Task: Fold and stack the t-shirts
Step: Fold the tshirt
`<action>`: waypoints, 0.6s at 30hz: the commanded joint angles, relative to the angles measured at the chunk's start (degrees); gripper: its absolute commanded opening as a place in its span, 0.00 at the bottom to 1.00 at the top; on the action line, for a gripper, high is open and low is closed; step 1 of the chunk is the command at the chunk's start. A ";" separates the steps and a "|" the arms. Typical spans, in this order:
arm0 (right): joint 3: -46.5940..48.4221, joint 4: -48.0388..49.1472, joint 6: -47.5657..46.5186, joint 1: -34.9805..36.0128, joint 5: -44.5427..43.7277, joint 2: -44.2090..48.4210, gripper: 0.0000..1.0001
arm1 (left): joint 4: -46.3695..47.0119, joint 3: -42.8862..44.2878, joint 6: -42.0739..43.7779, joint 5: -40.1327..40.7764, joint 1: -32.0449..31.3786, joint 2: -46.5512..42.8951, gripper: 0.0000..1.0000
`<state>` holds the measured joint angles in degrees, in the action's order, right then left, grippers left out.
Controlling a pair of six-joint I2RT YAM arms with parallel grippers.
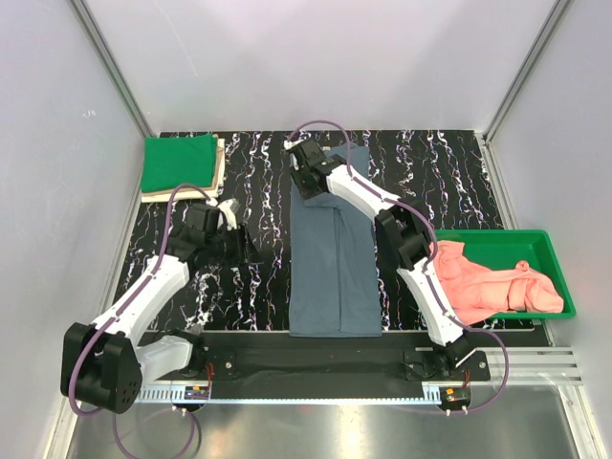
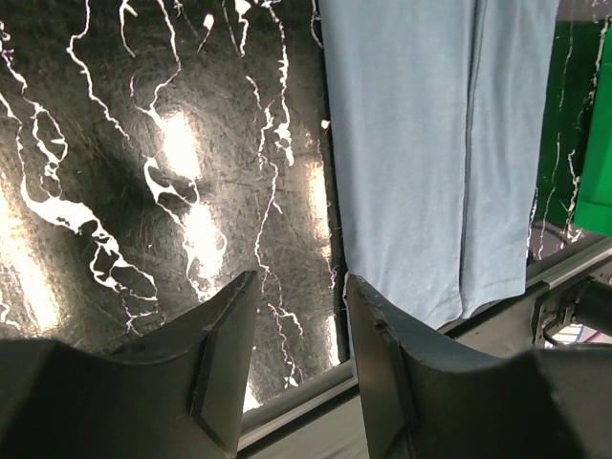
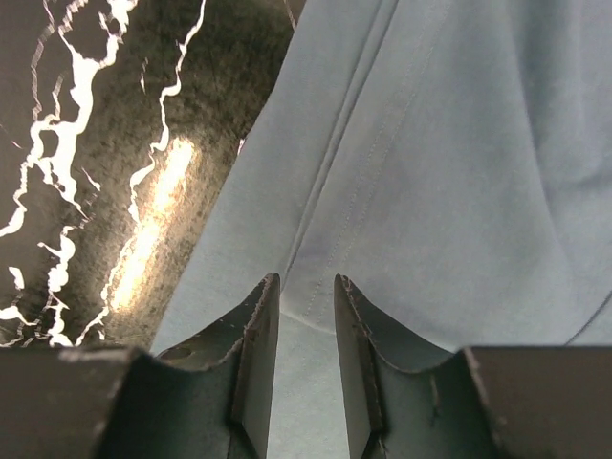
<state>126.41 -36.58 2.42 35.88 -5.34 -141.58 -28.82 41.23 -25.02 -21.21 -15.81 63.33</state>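
Observation:
A blue-grey t-shirt [image 1: 333, 258] lies in the middle of the table, folded lengthwise into a long strip. My right gripper [image 1: 300, 156] is at its far left corner. In the right wrist view the gripper [image 3: 306, 279] is open, close above the shirt [image 3: 430, 172] near a seam, with nothing between the fingers. My left gripper [image 1: 251, 251] is just left of the strip. In the left wrist view it [image 2: 301, 279] is open and empty over the bare table, with the shirt [image 2: 430, 143] to its right. A folded green shirt [image 1: 179, 163] lies on a beige one at the far left corner.
A green tray [image 1: 535, 239] at the right holds a crumpled salmon-pink shirt [image 1: 492, 287]. The table top [image 1: 430, 182] is black with white veins. White walls stand on three sides. A metal rail [image 1: 316, 359] runs along the near edge.

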 commanded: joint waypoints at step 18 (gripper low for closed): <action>6.57 -5.17 -5.84 2.88 -3.97 -2.83 0.00 | 0.52 0.87 1.55 -1.99 1.49 -0.66 0.47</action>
<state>130.30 -40.99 -1.08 37.80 -6.68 -145.14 -29.32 41.23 -24.14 -21.91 -14.70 63.48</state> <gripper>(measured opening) 0.028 0.471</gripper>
